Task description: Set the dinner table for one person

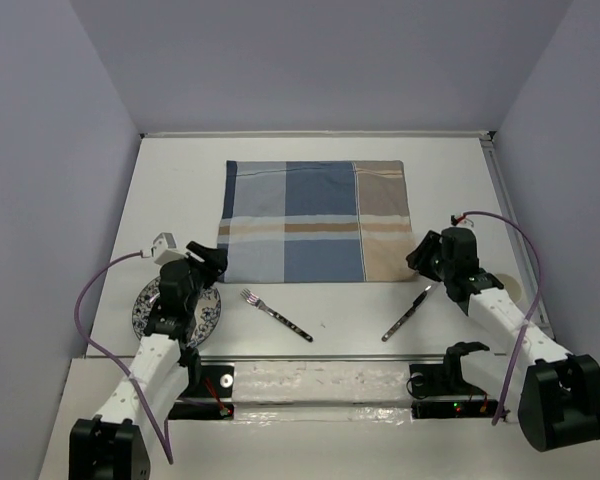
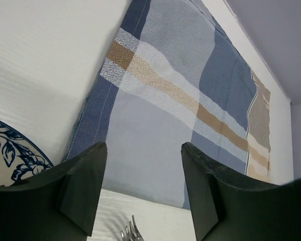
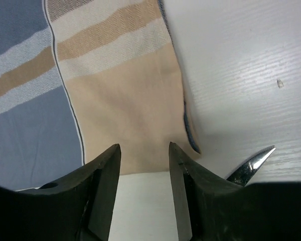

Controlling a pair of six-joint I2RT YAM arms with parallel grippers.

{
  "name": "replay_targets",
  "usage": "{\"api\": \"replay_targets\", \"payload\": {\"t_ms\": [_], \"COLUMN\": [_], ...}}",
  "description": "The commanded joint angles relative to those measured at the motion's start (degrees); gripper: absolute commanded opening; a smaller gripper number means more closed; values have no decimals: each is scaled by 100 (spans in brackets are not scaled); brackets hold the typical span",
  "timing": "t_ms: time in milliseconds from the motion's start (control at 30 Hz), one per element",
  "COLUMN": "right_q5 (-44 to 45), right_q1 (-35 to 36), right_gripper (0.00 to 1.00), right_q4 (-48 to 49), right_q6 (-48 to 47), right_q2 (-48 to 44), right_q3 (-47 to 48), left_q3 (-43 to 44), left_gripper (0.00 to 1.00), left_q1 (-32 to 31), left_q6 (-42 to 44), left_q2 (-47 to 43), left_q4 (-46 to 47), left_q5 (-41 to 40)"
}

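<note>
The white table [image 1: 180,190] filled the middle of the top view, running from the arm bases to the far wall. A blue-and-tan plaid cloth [image 1: 318,222] lay flat on it toward 12 o'clock. A fork [image 1: 278,316] lay on the table at 7 o'clock from the cloth and a knife [image 1: 407,314] at 5 o'clock, both clear of the cloth's near edge. A blue-patterned plate [image 1: 209,315] sat at 8 o'clock, partly covered by the left arm. The left gripper [image 1: 215,258] hung over the cloth's near left corner with its fingers apart and nothing between them. The right gripper [image 1: 417,262] hung over the near right corner, fingers likewise apart and empty, with the knife tip just beside it.
</note>
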Motion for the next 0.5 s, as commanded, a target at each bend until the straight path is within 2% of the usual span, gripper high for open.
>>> {"api": "replay_targets", "payload": {"t_ms": [0,167,267,300,367,467], "right_q5": [47,-629,-920,-842,-473,-664], "right_q1": [-20,-20,391,950,1611,2658], "right_gripper": [53,56,57,58,59,59], "right_q4": [-102,-242,-164,-103,90,729], "right_q6": [-304,-779,-762,-727,-604,-254], "right_q2": [-252,-191,37,125,484,1247], "right_q3": [588,1263,1502,1633,1783,2073], "left_q3": [494,1223,1567,1829,2103,2683], "left_gripper": [73,75,75,75,76,79], "left_q1": [-44,-88,-123,-123,-132,-141], "left_q6": [110,268,461,531,768,1189], "left_q2": [-450,-846,-987,-987,-987,-1014], "left_q4": [-315,-728,-798,-807,-904,-1105], "left_q5": [117,82,152,326,520,801]}}
